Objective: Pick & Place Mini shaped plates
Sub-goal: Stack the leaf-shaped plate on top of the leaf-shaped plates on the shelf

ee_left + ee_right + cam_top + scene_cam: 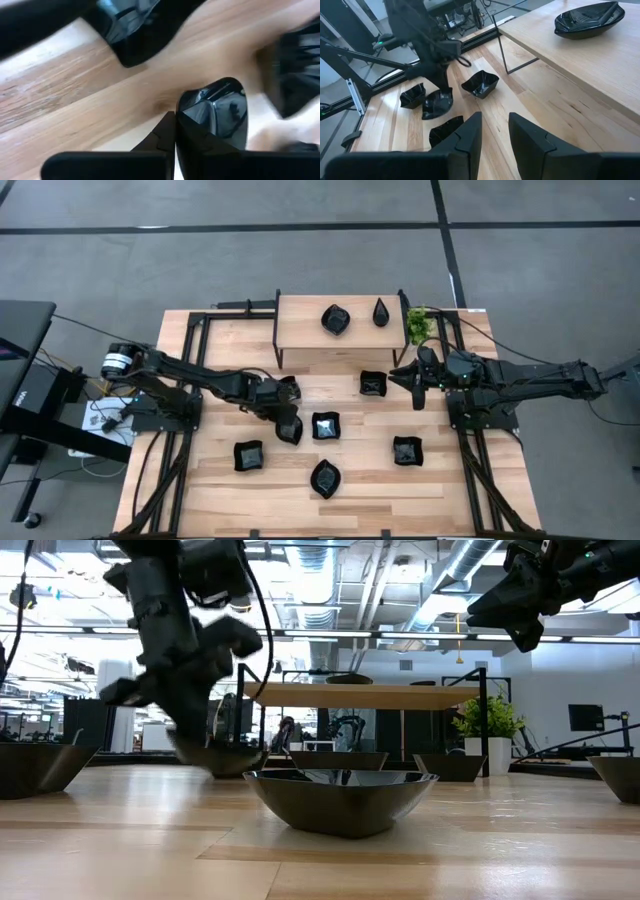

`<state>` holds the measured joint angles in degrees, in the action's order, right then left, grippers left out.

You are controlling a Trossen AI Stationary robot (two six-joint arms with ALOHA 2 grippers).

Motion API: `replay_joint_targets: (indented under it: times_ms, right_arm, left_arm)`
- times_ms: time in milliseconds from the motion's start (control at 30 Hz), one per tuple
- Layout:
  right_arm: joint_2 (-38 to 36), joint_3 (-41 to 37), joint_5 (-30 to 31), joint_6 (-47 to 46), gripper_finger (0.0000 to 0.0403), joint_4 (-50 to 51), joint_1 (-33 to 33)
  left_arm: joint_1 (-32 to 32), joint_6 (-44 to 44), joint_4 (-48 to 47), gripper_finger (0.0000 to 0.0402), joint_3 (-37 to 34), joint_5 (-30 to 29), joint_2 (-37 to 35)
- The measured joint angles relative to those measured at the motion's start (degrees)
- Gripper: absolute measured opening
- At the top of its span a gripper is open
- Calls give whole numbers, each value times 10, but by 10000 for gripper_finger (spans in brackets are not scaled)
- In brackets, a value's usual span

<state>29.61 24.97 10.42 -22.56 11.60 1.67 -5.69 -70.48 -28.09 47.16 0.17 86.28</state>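
my L gripper (288, 423) – clamped on rim of 1 black plate (290, 430), tilted, just off the tabletop (200, 480) mid-left | my R gripper (416, 390) – fingers apart, holding nothing, raised near plant (417, 325) | 6 other plates on table, 2 on shelf (300, 330)

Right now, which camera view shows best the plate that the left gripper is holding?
The left wrist view: the held plate is seen close up, the left gripper clamped on its rim. The high view shows it small, partly under the gripper. The low view shows it lifted. The right wrist view shows it far off.
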Motion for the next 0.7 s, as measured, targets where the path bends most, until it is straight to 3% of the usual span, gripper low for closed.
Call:
replay_joint_targets:
  times_ms: [233, 400, 567, 700]
  right_arm:
    - [0, 0, -12, -86, 92, -6, -1]
    - [0, 0, -36, -87, 92, -47, -1]
    - [26, 43, -75, -3, 92, -114, -1]
    - [87, 145, -75, 69, 92, -52, -1]
  left_arm:
    - [-4, 26, 15, 7, 0, -22, -112]
    - [-3, 73, 117, 6, 0, -94, -177]
    - [21, 159, 231, 5, 5, -132, -178]
    - [48, 228, 231, 5, 47, -133, -145]
